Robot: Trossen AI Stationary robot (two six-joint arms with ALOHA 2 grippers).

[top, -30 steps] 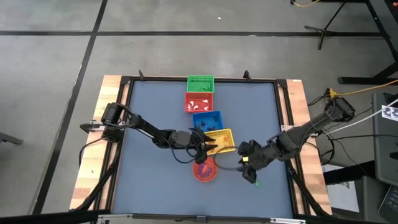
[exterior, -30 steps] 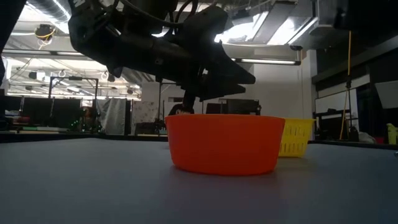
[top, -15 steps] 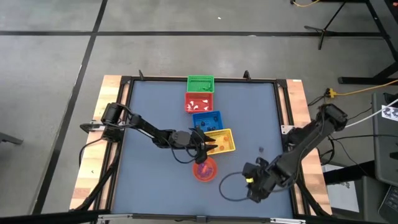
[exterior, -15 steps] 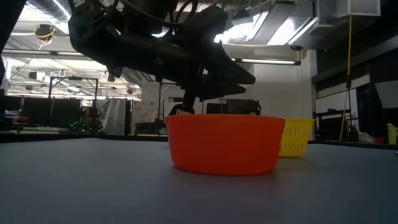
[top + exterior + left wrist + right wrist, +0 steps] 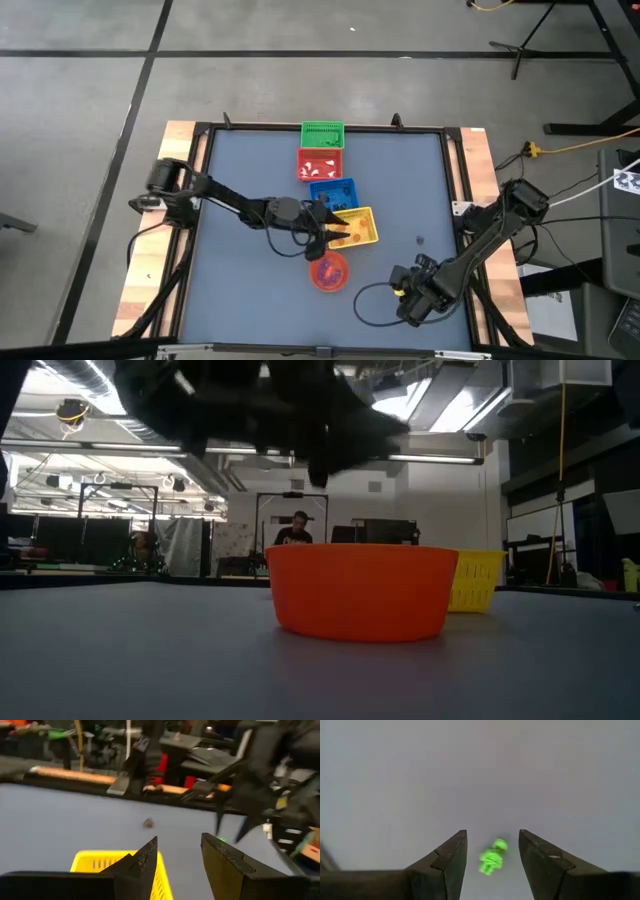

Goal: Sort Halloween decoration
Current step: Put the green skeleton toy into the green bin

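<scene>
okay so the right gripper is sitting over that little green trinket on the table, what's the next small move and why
Probably lower the right gripper straight down and close on the green trinket. The right wrist view shows its fingers open with the trinket lying on the table between them, not yet gripped, so no sideways shift looks needed.

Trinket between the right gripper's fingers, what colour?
Bright green trinket, clearest in the right wrist view, lying between the open fingers.

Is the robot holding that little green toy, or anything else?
No. The green toy lies on the table between the open right gripper. The left gripper is open and empty.
</scene>
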